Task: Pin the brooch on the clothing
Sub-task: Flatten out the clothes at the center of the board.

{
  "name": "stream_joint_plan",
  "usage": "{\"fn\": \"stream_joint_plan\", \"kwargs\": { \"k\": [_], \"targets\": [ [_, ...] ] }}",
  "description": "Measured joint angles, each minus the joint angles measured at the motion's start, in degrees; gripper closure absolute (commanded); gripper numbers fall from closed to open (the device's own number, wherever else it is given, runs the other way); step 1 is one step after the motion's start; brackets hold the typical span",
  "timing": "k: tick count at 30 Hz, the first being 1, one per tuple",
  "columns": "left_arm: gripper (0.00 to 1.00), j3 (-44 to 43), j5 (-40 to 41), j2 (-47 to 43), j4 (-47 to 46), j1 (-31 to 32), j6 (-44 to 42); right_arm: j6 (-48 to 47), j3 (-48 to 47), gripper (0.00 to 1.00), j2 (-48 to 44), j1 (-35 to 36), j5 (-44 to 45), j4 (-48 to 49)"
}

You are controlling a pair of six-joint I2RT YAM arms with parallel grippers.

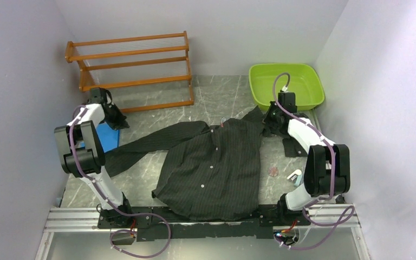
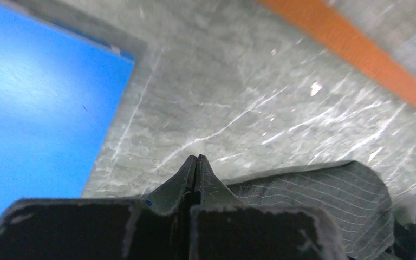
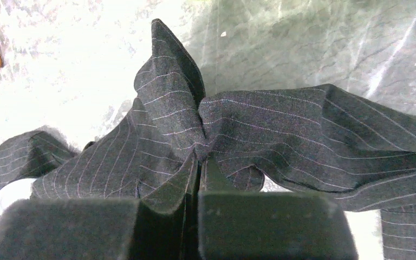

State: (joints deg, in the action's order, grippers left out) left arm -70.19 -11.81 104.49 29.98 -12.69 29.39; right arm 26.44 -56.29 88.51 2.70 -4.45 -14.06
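- Left gripper (image 2: 196,161): fingers pressed together, tips meeting with no visible gap. The tips sit low over the grey marbled table (image 2: 238,92).
- A striped sleeve end of the clothing (image 1: 211,168) lies just right of this gripper and behind the tips, up against the right finger. Whether any cloth is caught between the fingers cannot be told.
- A blue sheet (image 2: 32,108) lies flat on the table to the left of the left gripper. Ahead and to the right, an orange wooden rail of the rack (image 1: 132,67) crosses the far corner of the wrist view.
- Right gripper (image 3: 199,162): fingers closed on a fold of the clothing. The pinstriped cloth is puckered into a peak just ahead of the tips, and more folds spread to both sides of the fingers.
- Clothing position: spread front-up on the table between the two grippers, buttons showing. One sleeve stretches toward the left gripper, and the opposite shoulder is bunched at the right gripper.
- A green tub (image 1: 287,84) stands on the table just beyond the right gripper.
- A small pinkish item (image 1: 273,171) lies on bare table behind the right gripper, toward that arm's base and just beside the clothing's edge. It is too small to identify.
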Motion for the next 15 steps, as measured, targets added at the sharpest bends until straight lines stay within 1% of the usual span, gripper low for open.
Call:
{"fn": "stream_joint_plan", "kwargs": {
  "k": [1,2,4,5,6,7,8,9,11,14,15],
  "targets": [
    [0.95,-1.2,-0.3,-0.4,0.6,-1.0,-0.3,-0.1,0.0,0.89,-0.7,-0.5,0.0,-0.2],
    [0.88,-2.1,-0.5,-0.7,0.9,-1.4,-0.6,-0.3,0.0,0.77,-1.1,-0.8,0.0,-0.3],
    [0.58,-3.6,-1.2,-1.8,0.9,-1.2,-1.8,-0.6,0.0,0.53,-1.5,-1.3,-0.1,-0.9],
    [0.46,-4.0,-1.2,-2.6,1.0,-0.4,-2.5,-0.8,0.0,0.41,-1.6,-1.5,-0.3,-1.0],
    [0.38,-4.1,-0.7,-3.4,1.3,0.9,-3.0,-1.0,0.1,0.32,-1.6,-1.8,-0.5,-1.1],
    [0.32,-4.1,0.1,-4.2,1.6,2.5,-3.7,-1.0,0.2,0.24,-1.7,-1.9,-0.6,-1.1],
    [0.24,-4.1,1.1,-5.0,2.0,4.7,-4.3,-1.3,0.7,0.18,-2.1,-2.1,-0.9,-0.9],
    [0.19,-4.1,2.4,-5.7,2.3,7.6,-4.8,-1.4,1.3,0.14,-2.6,-2.2,-1.3,-0.9],
    [0.16,-4.2,4.9,-6.4,2.5,13.7,-5.7,-1.4,2.4,0.08,-4.0,-2.3,-2.1,-0.9],
    [0.12,-4.2,8.1,-6.0,2.5,23.1,-6.3,-1.3,3.4,0.05,-5.7,-2.3,-2.7,-0.9],
    [0.12,-4.2,8.7,-5.6,2.4,25.3,-6.3,-1.3,3.7,0.04,-6.2,-2.3,-2.8,-0.9]
  ]
}}
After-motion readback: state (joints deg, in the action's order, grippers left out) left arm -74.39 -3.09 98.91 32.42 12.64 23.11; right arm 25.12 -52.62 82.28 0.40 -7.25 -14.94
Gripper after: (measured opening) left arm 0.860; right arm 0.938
